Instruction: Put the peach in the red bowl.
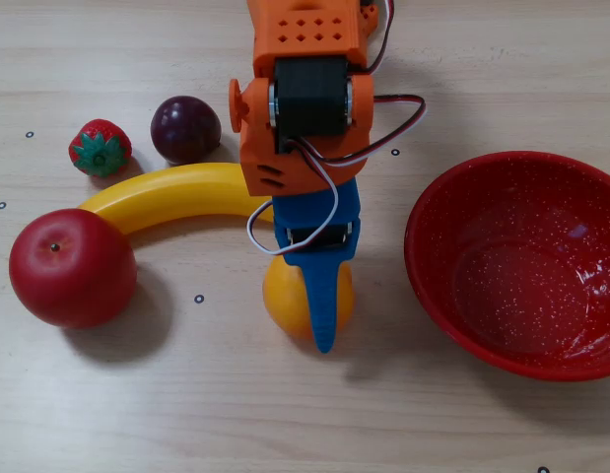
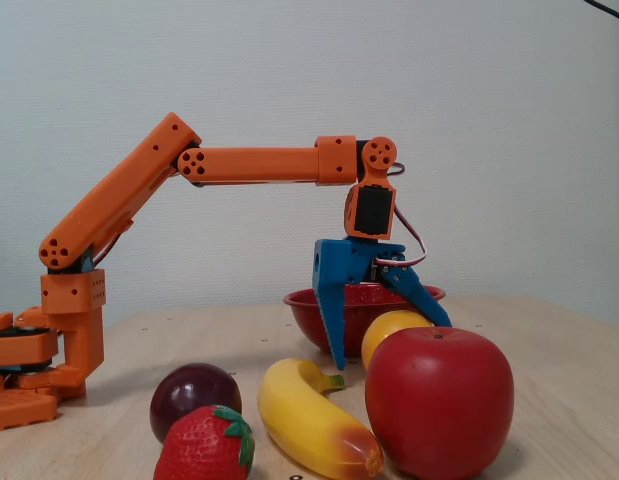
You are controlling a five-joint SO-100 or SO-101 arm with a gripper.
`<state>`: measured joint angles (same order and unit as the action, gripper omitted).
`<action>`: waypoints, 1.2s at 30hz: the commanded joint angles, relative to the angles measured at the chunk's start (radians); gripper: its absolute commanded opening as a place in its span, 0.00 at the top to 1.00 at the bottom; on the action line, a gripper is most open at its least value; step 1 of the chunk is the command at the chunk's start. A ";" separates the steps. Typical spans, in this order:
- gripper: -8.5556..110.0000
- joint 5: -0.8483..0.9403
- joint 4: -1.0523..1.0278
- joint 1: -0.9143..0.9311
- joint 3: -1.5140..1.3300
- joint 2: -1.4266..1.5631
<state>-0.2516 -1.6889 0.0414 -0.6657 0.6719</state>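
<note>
In the overhead view the gripper [image 1: 319, 301] stands over the peach [image 1: 285, 296], its blue jaws spread wide to either side of the fruit, not yet closed on it. The peach rests on the table at nine o'clock from the red bowl [image 1: 452, 296], near the banana [image 1: 176, 194].

No readable text, no labels, no brands, no numbers in either view

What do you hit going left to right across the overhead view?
Apple → strawberry → plum → peach under the open gripper → red bowl. Banana skipped; it spans several of these.
</note>
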 commanded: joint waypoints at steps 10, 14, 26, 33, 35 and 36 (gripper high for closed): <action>0.43 -0.080 0.124 -0.044 0.058 0.040; 0.43 -0.097 0.138 -0.057 0.054 0.035; 0.47 -0.132 0.186 -0.061 0.023 0.032; 0.48 -0.161 0.175 -0.069 0.028 0.035; 0.48 -0.161 0.161 -0.069 0.032 0.038; 0.48 -0.161 0.152 -0.066 0.035 0.040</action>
<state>-0.3881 -1.5217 -0.0138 -0.6719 0.6504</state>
